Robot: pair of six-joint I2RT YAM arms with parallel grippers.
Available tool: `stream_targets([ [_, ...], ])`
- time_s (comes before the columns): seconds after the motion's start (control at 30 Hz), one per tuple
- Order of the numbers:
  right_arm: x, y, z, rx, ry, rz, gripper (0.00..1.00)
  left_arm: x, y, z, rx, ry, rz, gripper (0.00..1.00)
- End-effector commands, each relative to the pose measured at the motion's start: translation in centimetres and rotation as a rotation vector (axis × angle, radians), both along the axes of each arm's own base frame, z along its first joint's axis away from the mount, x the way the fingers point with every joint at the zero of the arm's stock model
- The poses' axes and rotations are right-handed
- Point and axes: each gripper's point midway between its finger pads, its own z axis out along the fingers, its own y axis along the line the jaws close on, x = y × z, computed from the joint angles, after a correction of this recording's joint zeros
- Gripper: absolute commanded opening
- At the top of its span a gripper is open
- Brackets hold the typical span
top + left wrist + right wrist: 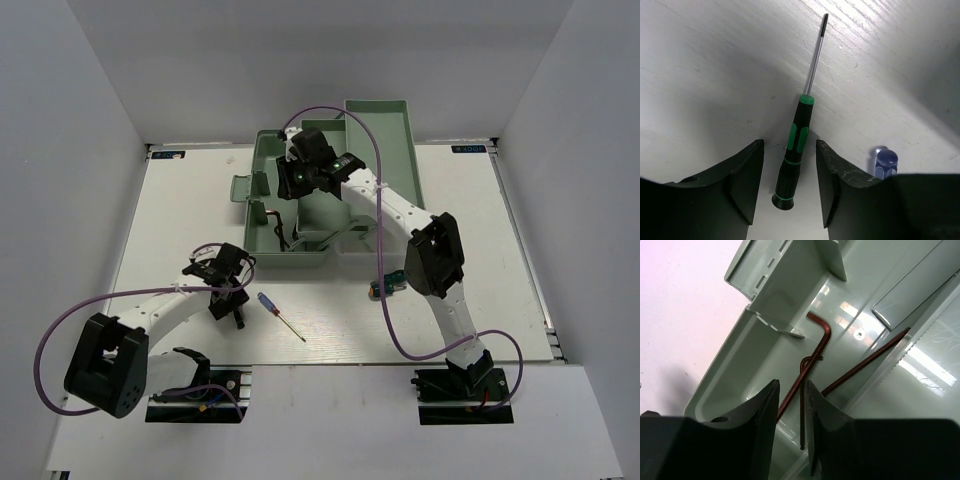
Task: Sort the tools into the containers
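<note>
My left gripper (789, 143) is open low over the table, its jaws on either side of a slim black screwdriver with green bands (794, 155). They do not touch it. In the top view this gripper (234, 308) hides part of that screwdriver. A blue-handled screwdriver (268, 303) lies just right of it; its handle end shows in the left wrist view (886, 161). My right gripper (791, 382) is narrowly open above the mint-green toolbox base (735, 365), over reddish-brown hex keys (822, 337) lying inside. In the top view it (290, 188) hangs over the base (300, 255).
A long mint-green tray (390, 135) stands to the right of the toolbox base. A stubby green-and-orange screwdriver (383, 288) lies on the table beside the right arm. White walls enclose the table on the left, right and back.
</note>
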Motion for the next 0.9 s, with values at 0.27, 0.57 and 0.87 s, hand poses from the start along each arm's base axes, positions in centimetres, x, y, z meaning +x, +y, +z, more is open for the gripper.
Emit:
stream_targets([
  [0.27,-1.5,-2.6,11.4,0.161,-0.111,0.07,0.45,-1.3,-0.2,-1.7,-0.018,0.052,-0.027,0.34],
  [0.57,-6.7,-8.3,17.1,0.267,-0.23,0.384,0.9,0.1,-0.8,4.6,-0.038,-0.085,-0.096,0.0],
  [0.87,-12.2,-15.3,14.7,0.137,-0.367,0.538,0.0,8.5,-9.0,25.1,-0.243,-0.66,-0.578,0.0],
])
